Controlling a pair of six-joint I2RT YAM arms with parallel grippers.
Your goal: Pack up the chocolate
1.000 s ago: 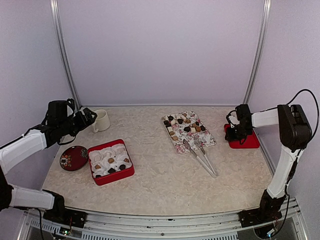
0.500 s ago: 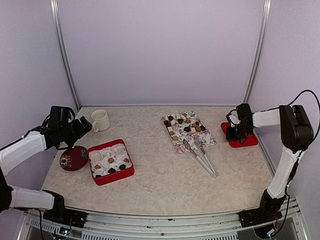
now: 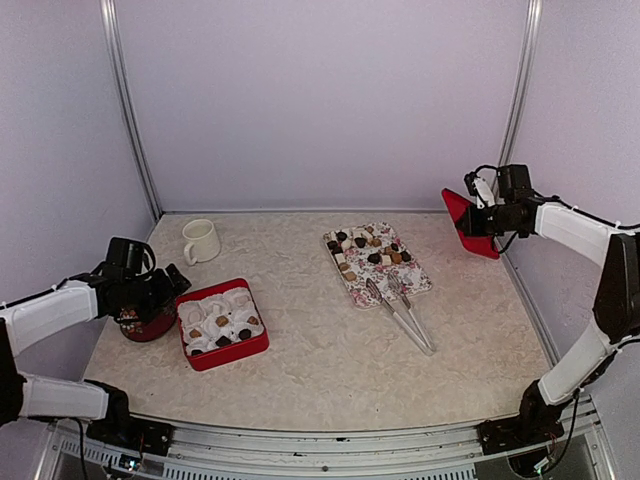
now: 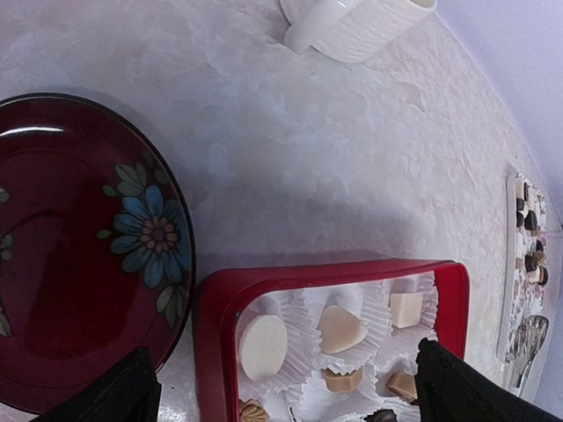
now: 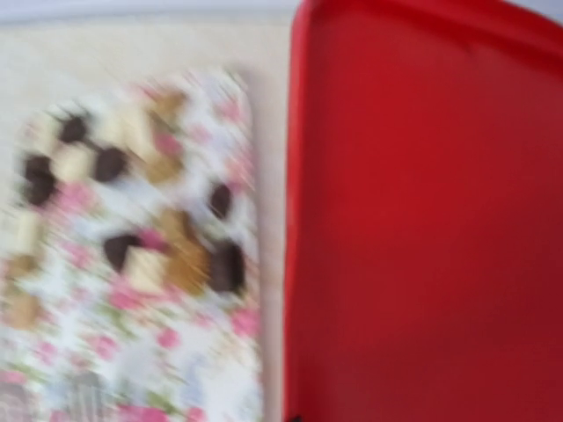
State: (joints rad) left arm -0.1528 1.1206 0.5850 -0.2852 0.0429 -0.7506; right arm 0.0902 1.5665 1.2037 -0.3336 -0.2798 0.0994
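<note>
Chocolate (image 3: 365,250) sat loose on floral tray (image 3: 420,283) toward table's far edge, some in red box (image 3: 235,353) near left edge; judged light, brittle and smear-prone, so pinch gently across the sides; left gripper (image 3: 165,288) spread, right gripper (image 3: 482,222) pinching red lid (image 3: 460,212).

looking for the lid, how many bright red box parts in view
2. The red box sits front left beside the dark red dish; the red lid is held in the air at far right by the right gripper. None looks hidden.
</note>
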